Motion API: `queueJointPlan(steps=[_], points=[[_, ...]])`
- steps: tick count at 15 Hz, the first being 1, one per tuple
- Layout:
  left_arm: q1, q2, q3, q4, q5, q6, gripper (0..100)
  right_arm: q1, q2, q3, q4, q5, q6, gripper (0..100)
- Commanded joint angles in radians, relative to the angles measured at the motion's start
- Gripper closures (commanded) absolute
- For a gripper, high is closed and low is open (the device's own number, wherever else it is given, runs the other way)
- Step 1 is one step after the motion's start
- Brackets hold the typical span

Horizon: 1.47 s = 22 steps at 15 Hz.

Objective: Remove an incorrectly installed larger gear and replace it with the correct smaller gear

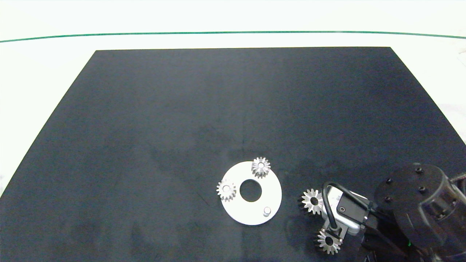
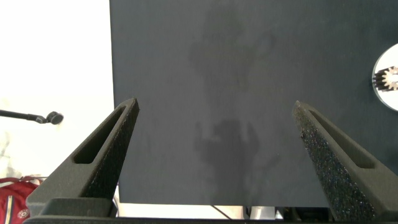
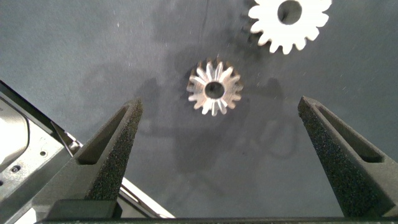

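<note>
Hovering with fingers spread wide and nothing held, my right gripper brackets the smaller gear, which lies flat on the black mat at roughly 4 o'clock from the white plate. The larger gear lies just beside it, off the plate. Which of the two is which in the head view, I cannot say for certain. The free pin stands at 5 o'clock on the plate. Expect a dense, rigid, slick part: clamp across opposite tooth tips, bore kept vertical. My left gripper is parked, fingers apart, over bare mat.
</note>
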<state>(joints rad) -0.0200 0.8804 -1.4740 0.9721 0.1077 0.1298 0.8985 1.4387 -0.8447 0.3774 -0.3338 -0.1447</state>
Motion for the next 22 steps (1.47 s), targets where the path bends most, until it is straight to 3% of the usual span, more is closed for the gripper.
queueJointPlan(steps=[1, 7, 22], points=[[0.000, 0.000, 0.001, 0.005, 0.001, 0.001, 0, -0.003, 0.042, 0.010, 0.000, 0.004, 0.008, 0], [0.000, 0.000, 0.000, 0.005, 0.001, 0.002, 0, -0.004, 0.140, 0.012, -0.068, 0.001, 0.028, 12], [0.000, -0.006, 0.000, 0.005, 0.001, 0.010, 0, -0.067, 0.158, 0.029, -0.072, 0.004, 0.045, 42]])
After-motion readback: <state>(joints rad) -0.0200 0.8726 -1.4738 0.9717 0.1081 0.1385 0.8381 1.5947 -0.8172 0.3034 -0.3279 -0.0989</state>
